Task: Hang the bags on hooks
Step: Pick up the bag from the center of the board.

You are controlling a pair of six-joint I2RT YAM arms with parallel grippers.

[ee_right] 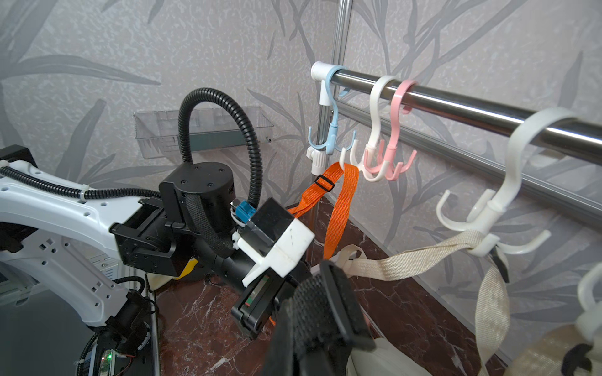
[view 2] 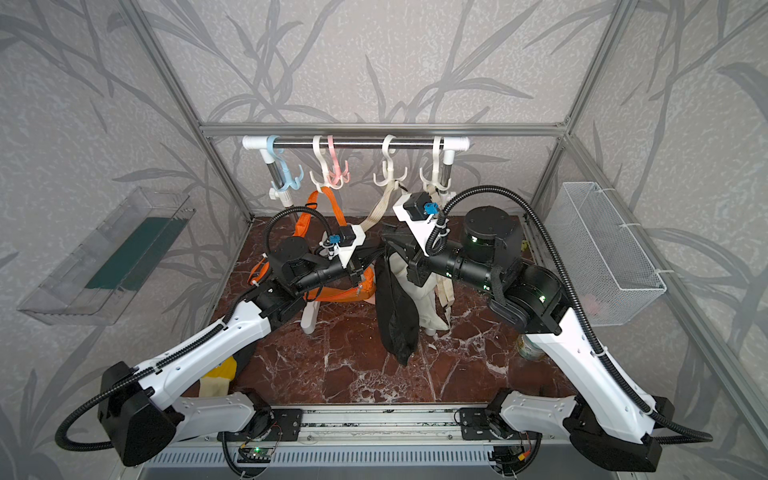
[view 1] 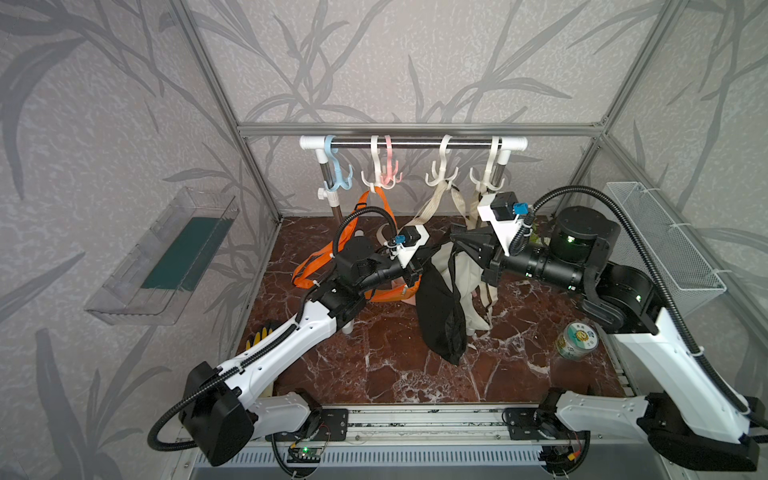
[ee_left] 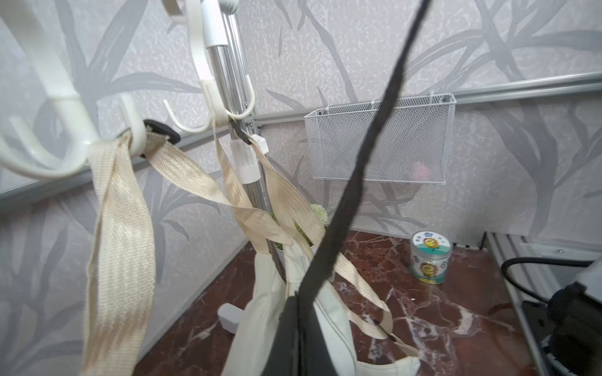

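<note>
Black webbing strap [ee_right: 312, 302] sits clamped in the right claw [view 1: 465, 245], jaws together on it. The left claw [view 1: 417, 270] is closed on the top edge of the black bag [view 1: 438, 316]. The bag dangles between both claws above the marble desk [view 1: 374, 361], in front of the hook rail [view 1: 415, 144], where a cream bag [view 1: 473, 299] hangs.

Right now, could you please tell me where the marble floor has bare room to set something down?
The front centre of the marble floor is bare, between the black bag and the floor's front edge. A smaller patch lies between the black bag and the tin. Beneath the rail it is crowded with the orange bag and cream bags.
</note>
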